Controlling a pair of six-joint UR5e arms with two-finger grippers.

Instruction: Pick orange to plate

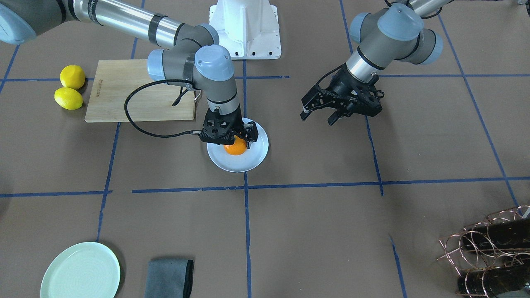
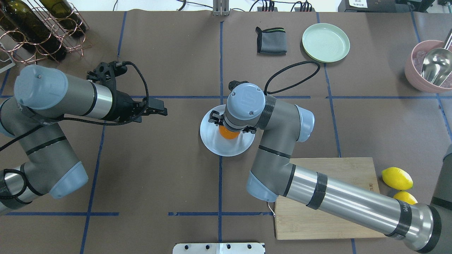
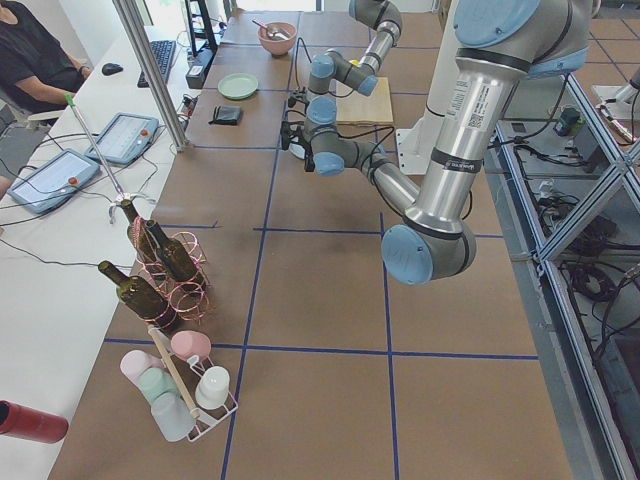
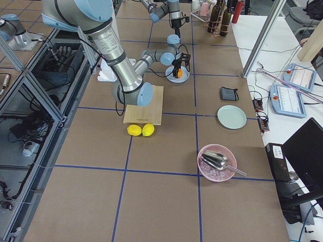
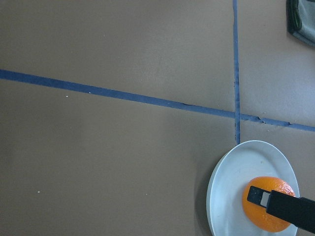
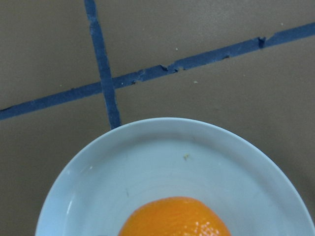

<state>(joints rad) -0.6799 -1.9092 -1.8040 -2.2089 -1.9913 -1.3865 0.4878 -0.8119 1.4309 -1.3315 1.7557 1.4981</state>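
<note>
The orange rests in the middle of the white plate near the table's centre. My right gripper reaches straight down over it, and its fingers stand on both sides of the fruit, but it is wide open around the orange. The right wrist view shows the top of the orange on the plate. My left gripper hovers open and empty, well to the side of the plate. In the left wrist view a black finger crosses the orange.
Two lemons lie beside a wooden cutting board. A mint-green plate and a folded grey cloth sit at the operators' edge. A copper bottle rack stands in one corner and a pink bowl with a scoop in another.
</note>
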